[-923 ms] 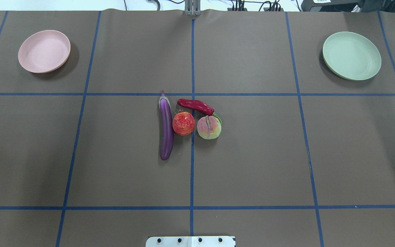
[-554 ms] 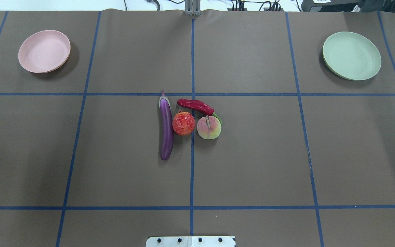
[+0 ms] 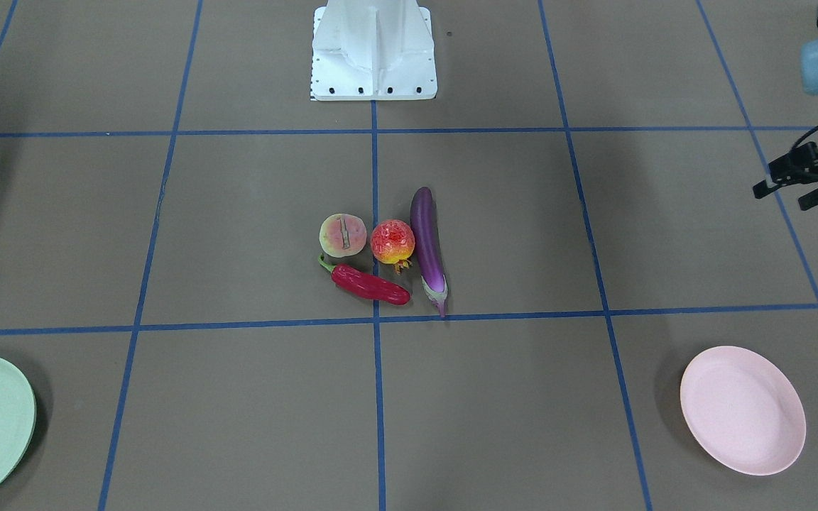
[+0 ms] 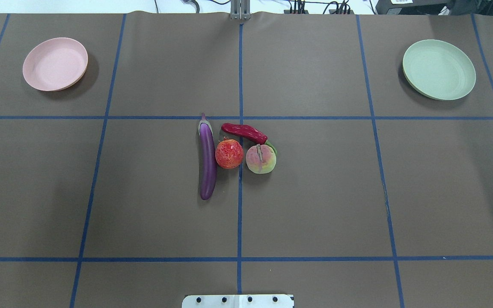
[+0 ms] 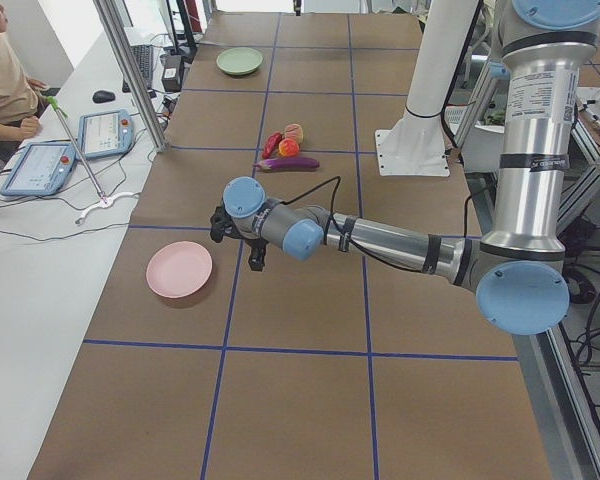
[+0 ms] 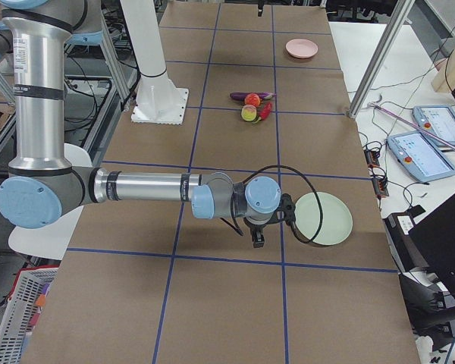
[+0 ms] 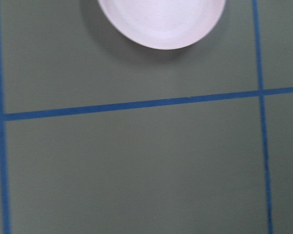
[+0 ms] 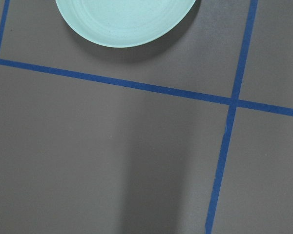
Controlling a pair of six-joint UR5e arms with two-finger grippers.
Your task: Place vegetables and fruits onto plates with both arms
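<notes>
A purple eggplant (image 4: pixel 207 158), a red chili (image 4: pixel 244 131), a bumpy pomegranate (image 4: pixel 229 154) and a peach (image 4: pixel 261 158) lie bunched together at the table's centre. The pink plate (image 4: pixel 55 63) is far left and holds nothing. The mint green plate (image 4: pixel 439 69) is far right and holds nothing. My left gripper (image 3: pixel 782 197) hovers near the pink plate (image 3: pixel 743 409), its fingers apart and empty. My right gripper (image 6: pixel 273 224) shows only in the exterior right view, beside the green plate (image 6: pixel 324 218); it is open.
The white base block (image 4: pixel 238 300) sits at the near table edge. Blue tape lines grid the brown table cover. Tablets (image 5: pixel 40 165) and a person sit at a side bench beyond the table's far edge, with metal posts (image 5: pixel 130 70) alongside.
A black tip of my left gripper has come into the overhead view at its left edge. The fruits, vegetables and plates have not moved.
</notes>
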